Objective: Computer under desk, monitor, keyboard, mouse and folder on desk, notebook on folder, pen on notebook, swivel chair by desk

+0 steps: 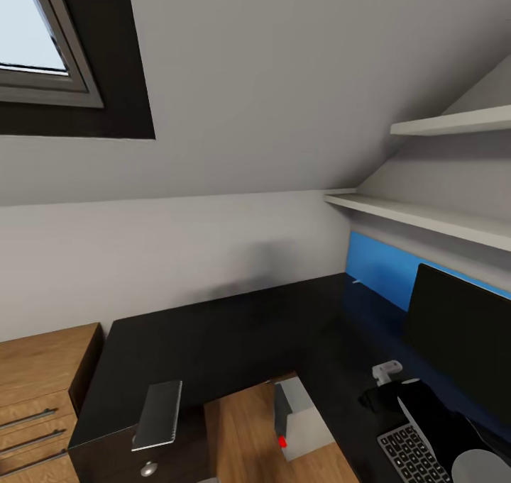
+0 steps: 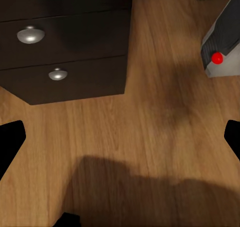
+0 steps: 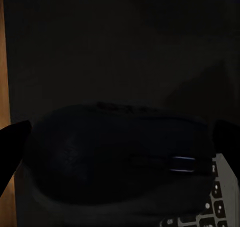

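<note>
Currently the right tool [image 3: 120, 142] sits spread around the mouse [image 3: 115, 152], beside the keyboard [image 1: 415, 454] on the tabletop [image 1: 234, 341]. Contact cannot be told. Left tool [image 2: 120, 137] spread, empty, above floor [image 2: 150, 127].

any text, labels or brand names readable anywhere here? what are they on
No word, brand or number can be read in these pictures.
Keyboard: the keys carry pale marks, too small and blurred to read in the head view and the right wrist view.
Mouse: dark, no readable marking.
Computer: only a red dot on its front, no lettering.
Monitor: screen black, no logo visible.
Notebook: plain grey cover.
</note>
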{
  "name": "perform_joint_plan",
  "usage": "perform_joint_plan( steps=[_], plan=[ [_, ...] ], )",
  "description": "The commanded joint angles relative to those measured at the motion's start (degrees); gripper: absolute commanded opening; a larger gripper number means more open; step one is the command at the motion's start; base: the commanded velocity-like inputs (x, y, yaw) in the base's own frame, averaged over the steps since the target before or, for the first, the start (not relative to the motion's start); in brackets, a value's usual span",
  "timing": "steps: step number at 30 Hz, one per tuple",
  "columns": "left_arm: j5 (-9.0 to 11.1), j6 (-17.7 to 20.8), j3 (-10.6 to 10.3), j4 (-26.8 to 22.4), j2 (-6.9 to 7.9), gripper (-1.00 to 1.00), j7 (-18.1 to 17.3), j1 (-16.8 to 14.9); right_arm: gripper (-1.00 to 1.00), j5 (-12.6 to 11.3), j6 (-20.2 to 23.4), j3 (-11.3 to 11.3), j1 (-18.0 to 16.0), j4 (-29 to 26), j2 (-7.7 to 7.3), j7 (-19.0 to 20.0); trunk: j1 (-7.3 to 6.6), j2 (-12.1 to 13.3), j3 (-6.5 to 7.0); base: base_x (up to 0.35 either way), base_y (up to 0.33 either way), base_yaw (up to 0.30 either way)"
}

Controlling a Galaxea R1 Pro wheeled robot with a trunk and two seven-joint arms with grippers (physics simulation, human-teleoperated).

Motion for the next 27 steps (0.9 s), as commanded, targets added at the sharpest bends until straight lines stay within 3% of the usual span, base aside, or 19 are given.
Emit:
perform_joint_plan(
  steps=[1, 10, 17, 27],
  plan=[
    [0.56, -0.20, -0.39, -0.02, 0.05, 1.00, 0.41, -0.04, -1.00, 0.60, 0.19, 0.13, -0.01, -0.08, -0.04, 0.21, 0.25, -0.46, -0.21, 0.000, 0.000, 0.000],
    [0.57, -0.12, -0.45, -0.02, 0.05, 1.00, 0.41, -0.04, -1.00, 0.60, 0.15, 0.13, -0.02, -0.01, -0.04, -0.25, 2.22, -4.07, -1.82, 0.000, 0.000, 0.000],
    [0.55, -0.11, -0.44, -0.02, 0.05, 1.00, 0.41, -0.07, -1.00, 0.56, 0.08, 0.05, -0.02, 0.02, 0.45, -5.92, 3.76, -6.88, -3.08, 0.000, 0.000, 0.000],
    [0.55, -0.09, -0.41, -0.02, 0.05, 1.00, 0.41, -0.05, -1.00, 0.52, -0.06, 0.11, -0.02, -0.42, 0.82, -7.57, 5.96, -10.89, -4.88, 0.000, 0.000, 0.000]
  ],
)
